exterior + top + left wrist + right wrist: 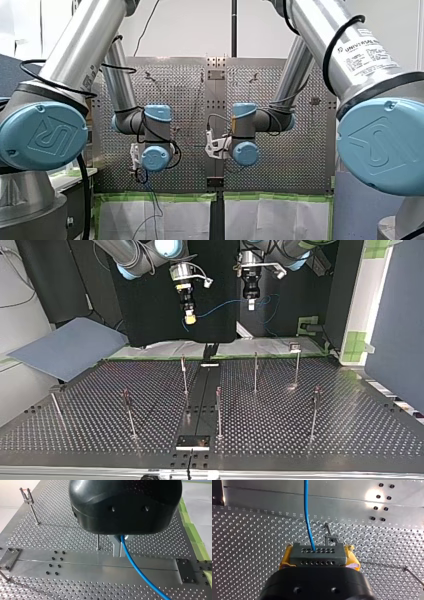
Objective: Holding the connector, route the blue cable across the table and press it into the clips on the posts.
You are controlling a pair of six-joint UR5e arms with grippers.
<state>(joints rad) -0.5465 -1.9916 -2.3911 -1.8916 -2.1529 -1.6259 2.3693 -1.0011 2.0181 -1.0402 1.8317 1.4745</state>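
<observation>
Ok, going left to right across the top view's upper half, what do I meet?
Grey-blue sheet → my right pincer, holding the connector → blue cable → my left pincer → green-taped bracket.

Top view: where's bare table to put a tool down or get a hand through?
In the top view: bare table right of the near-right post; also between the near-left post and the corner post. Crowded: the far row of three posts, with the blue cable hanging above.
</observation>
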